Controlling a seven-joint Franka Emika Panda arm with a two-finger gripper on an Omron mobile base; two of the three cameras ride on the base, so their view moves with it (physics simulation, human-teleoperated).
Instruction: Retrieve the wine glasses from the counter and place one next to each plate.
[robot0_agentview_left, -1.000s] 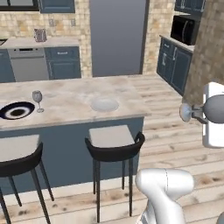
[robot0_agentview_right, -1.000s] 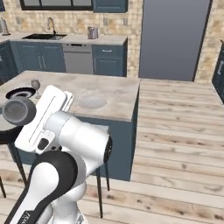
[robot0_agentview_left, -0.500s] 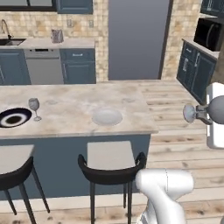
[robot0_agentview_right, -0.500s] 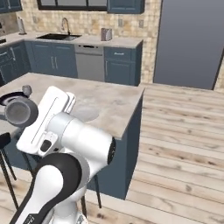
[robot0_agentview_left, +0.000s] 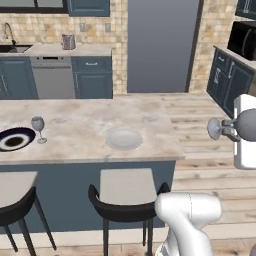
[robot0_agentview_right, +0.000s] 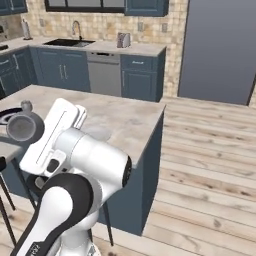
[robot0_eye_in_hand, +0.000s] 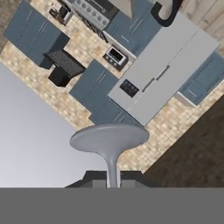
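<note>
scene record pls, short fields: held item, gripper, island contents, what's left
held item: second wine glass, gripped by its stem, lying sideways
gripper: gripper shut on that stem, in the air to the right of the island
dark plate: on the island, a wine glass standing upright beside it
pale plate: on the island, no glass beside it
left: set the held glass by the pale plate

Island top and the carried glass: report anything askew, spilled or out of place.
Nothing is spilled or damaged. One wine glass stands upright beside the dark plate. The pale plate has no glass by it yet. The second glass lies sideways in the shut gripper, off the island's right end.
</note>
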